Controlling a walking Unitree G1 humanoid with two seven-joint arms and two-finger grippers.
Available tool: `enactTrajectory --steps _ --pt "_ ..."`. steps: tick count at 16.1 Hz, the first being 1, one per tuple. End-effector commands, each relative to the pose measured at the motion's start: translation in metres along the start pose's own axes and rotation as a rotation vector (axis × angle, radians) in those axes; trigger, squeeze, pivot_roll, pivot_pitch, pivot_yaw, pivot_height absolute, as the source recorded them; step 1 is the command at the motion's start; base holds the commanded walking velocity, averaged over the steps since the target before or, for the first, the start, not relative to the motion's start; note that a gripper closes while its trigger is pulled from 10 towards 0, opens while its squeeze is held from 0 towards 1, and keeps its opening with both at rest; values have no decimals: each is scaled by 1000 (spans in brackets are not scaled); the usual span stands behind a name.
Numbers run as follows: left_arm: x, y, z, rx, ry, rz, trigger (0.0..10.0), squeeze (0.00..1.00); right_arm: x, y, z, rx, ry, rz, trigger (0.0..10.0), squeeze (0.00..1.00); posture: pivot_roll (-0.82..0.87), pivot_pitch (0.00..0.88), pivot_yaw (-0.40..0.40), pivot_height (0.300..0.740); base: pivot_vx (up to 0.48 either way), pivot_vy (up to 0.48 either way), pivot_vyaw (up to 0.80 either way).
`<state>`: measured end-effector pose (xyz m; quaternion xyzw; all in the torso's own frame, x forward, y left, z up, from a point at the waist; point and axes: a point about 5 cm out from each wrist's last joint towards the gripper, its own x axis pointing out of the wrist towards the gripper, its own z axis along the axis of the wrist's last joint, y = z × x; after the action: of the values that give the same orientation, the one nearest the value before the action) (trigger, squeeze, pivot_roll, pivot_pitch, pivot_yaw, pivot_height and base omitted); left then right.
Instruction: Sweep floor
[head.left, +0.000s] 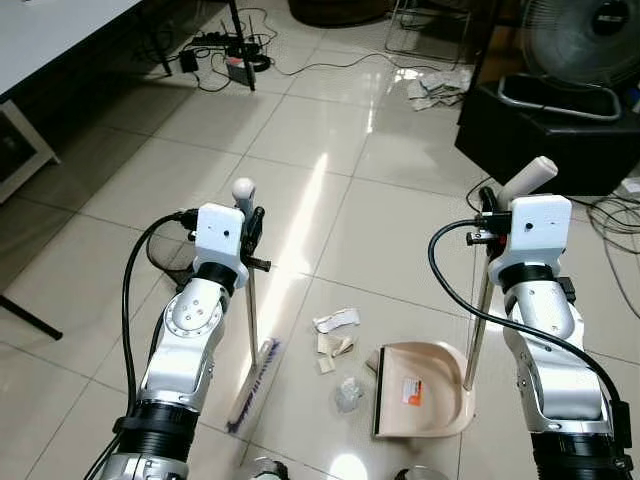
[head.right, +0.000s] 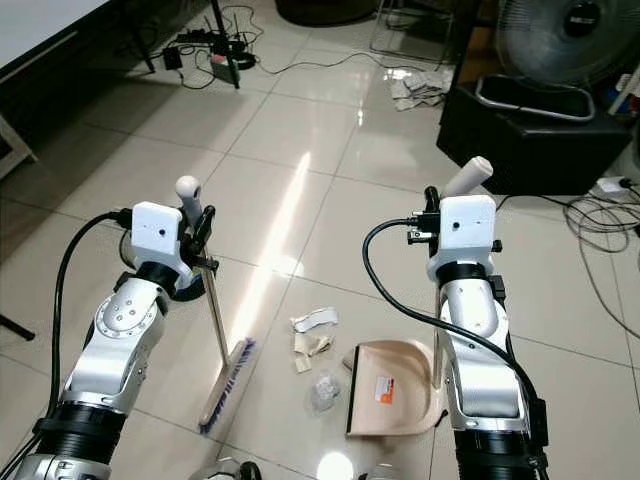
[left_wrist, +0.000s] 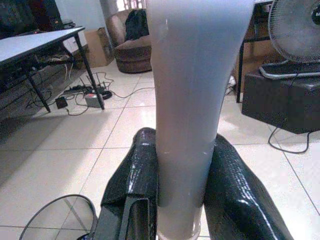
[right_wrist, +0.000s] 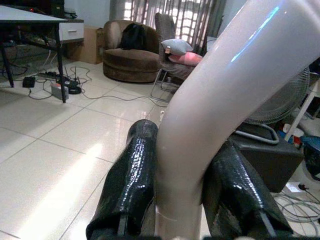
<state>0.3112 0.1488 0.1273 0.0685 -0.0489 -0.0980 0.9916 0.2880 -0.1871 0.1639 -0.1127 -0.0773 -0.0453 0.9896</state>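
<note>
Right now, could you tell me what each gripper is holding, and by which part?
Left gripper: the broom, near its handle's top. Right gripper: the dustpan, by its upright handle's grip.

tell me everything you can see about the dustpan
The dustpan is beige plastic with raised side and back walls, and carries an orange-and-white label on its tray. It sits flat on the tiled floor, its open mouth facing the paper scraps and the broom. A long upright handle rises from its back edge to a pale angled grip, clamped in the right pincer. Its tray looks empty.
</note>
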Motion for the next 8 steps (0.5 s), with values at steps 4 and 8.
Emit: enactTrajectory --steps 4,8 --pt "3 2 9 17 -41 -6 10000 0 -2 -2 -1 24 -3 -3 10000 0 -41 92 62 740 309 0 0" --pt "3 1 9 12 -44 -11 10000 0 -2 -2 -2 47 6 -10 10000 0 -41 93 61 740 328 0 -762"
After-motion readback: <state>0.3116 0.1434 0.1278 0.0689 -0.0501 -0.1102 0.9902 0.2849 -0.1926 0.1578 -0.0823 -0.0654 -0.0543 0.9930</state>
